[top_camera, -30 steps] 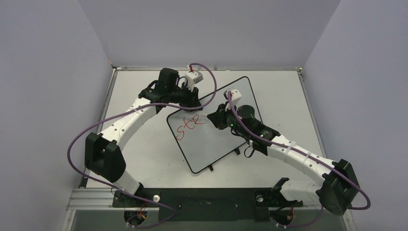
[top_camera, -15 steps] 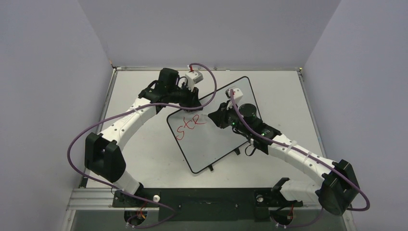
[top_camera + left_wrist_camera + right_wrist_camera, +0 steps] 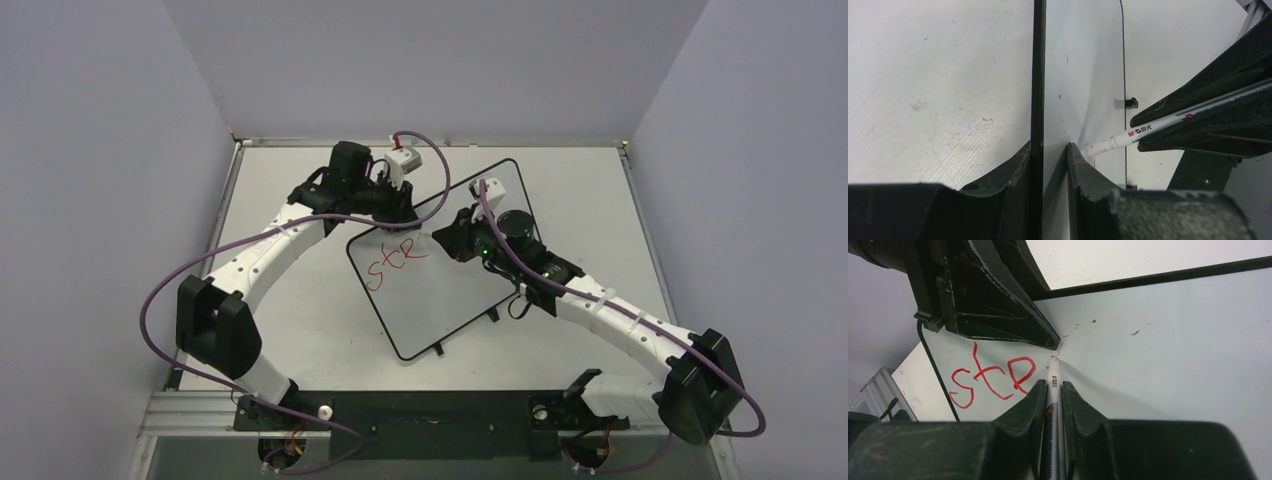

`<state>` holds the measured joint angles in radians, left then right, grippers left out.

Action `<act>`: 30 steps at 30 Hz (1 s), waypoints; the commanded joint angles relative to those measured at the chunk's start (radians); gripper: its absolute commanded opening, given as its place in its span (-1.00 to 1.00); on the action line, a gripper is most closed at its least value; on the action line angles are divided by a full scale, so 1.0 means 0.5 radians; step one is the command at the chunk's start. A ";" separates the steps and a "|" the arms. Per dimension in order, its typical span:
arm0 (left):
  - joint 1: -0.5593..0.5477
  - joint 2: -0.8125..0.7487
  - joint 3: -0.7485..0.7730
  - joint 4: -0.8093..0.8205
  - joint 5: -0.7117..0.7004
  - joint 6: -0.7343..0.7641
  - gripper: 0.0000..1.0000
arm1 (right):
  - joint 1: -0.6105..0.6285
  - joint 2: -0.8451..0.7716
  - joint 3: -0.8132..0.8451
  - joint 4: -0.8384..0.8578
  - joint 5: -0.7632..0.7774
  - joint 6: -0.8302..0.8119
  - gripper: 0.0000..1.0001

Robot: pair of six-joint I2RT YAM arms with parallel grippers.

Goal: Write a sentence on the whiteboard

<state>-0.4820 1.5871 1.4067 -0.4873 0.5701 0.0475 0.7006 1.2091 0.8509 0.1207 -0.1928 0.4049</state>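
The writing was only begun: the sentence (image 3: 993, 380) so far read roughly "ste" in uneven red strokes near the left end of the whiteboard (image 3: 440, 300), which sat skewed on the worktop (image 3: 320, 320) between the two arms. The right fingers (image 3: 1028, 410) were closed on a white marker (image 3: 1053, 390), gripping its barrel with almost no gap, the red tip pointing at the board just right of the last letter. Whether the tip actually touched the surface could not be told. The left fingers (image 3: 1013, 170) were nearly shut, pinching the board's black-framed far edge from both sides, apparently to keep it from sliding. The first word looked unfinished, so the next move probably called for pressing down lightly and evenly to write the next letter. The left hold would need to stay firm so the strokes did not push the board askew.
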 commanded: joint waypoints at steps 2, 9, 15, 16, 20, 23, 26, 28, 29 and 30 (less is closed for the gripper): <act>0.010 -0.042 0.023 0.208 -0.190 0.190 -1.00 | -0.011 0.051 0.087 0.106 -0.041 -0.001 -1.00; 0.010 -0.045 0.026 0.207 -0.196 0.193 -1.00 | -0.011 0.054 0.005 0.104 -0.027 0.001 -1.00; 0.010 -0.045 0.027 0.209 -0.202 0.193 -1.00 | -0.012 -0.006 -0.121 0.100 0.026 0.013 -1.00; 0.010 -0.045 0.027 0.208 -0.204 0.191 -1.00 | -0.011 -0.017 -0.134 0.095 0.029 0.015 -1.00; 0.010 -0.045 0.028 0.207 -0.207 0.193 -1.00 | -0.011 -0.057 -0.230 0.089 0.050 0.023 -1.00; 0.010 -0.041 0.028 0.205 -0.211 0.193 -1.00 | -0.010 -0.116 -0.323 0.060 0.075 0.025 -1.00; 0.010 -0.039 0.028 0.205 -0.211 0.192 -1.00 | -0.009 -0.181 -0.414 0.017 0.094 0.030 -1.00; 0.010 -0.038 0.031 0.203 -0.211 0.193 -1.00 | -0.007 -0.231 -0.458 -0.021 0.103 0.032 -1.00; 0.010 -0.039 0.031 0.204 -0.212 0.193 -1.00 | -0.006 -0.266 -0.473 -0.054 0.109 0.033 -1.00; 0.010 -0.039 0.031 0.204 -0.213 0.193 -1.00 | -0.002 -0.279 -0.494 -0.073 0.111 0.030 -1.00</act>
<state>-0.4816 1.5871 1.4067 -0.4885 0.5644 0.0456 0.7010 1.0973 0.6483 0.1673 -0.1963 0.4309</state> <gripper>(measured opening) 0.211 0.102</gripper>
